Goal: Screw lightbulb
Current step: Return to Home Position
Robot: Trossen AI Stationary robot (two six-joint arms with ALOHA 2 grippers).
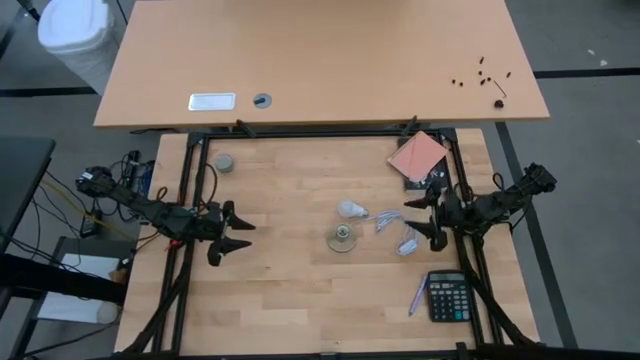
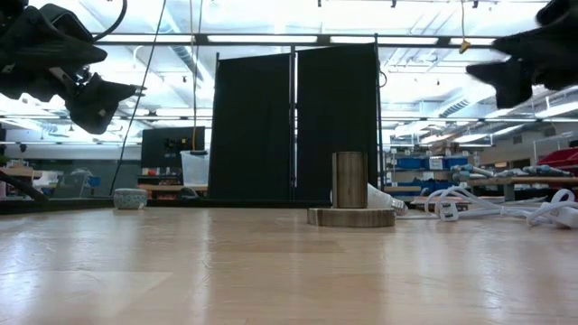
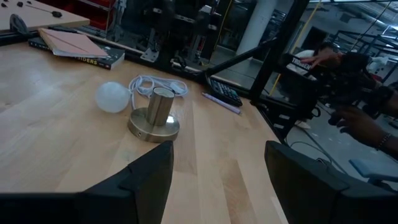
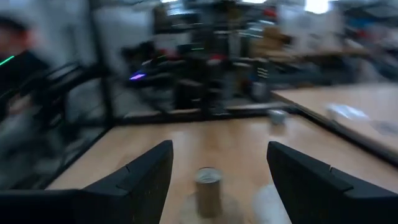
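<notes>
The white lightbulb [image 1: 349, 210] lies on its side on the table, just beyond the metallic socket [image 1: 342, 239], which stands upright on its round base with its white cord [image 1: 392, 228] trailing to the right. Both show in the left wrist view: the bulb [image 3: 112, 97] and the socket [image 3: 155, 118]. My left gripper [image 1: 238, 236] is open and empty, above the table left of the socket. My right gripper [image 1: 420, 219] is open and empty, above the cord right of the socket.
A small grey cap [image 1: 225, 162] sits far left. A pink-covered book [image 1: 418, 158] lies far right. A calculator [image 1: 449, 296] and a pen [image 1: 417, 296] lie near right. A person's hand [image 3: 364, 124] shows beyond the table's near edge.
</notes>
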